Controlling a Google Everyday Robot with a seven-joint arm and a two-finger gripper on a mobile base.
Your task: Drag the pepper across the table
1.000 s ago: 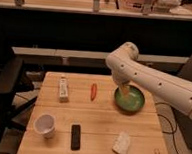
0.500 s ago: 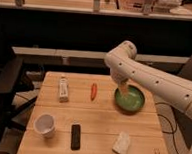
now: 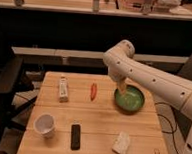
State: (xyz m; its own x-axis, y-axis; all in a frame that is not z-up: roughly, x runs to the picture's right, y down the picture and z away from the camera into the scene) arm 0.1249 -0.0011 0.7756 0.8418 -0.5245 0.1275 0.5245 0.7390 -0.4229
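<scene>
We are looking at a light wooden table [image 3: 102, 118] in a dim room, and the pepper [image 3: 93, 91] is lying just left of the green bowl [image 3: 129, 99], apart from it, with bare planks opening toward the near edge. The gripper [image 3: 122, 87] is hanging over the bowl's left rim, and we cannot tell whether it is apart or together. Left of the bowl, 1 whitish bottle [image 3: 63, 88] is sitting to the left of the pepper, while 1 white cup [image 3: 44, 125] and 1 black bar [image 3: 75, 136] are crowding the near edge.
</scene>
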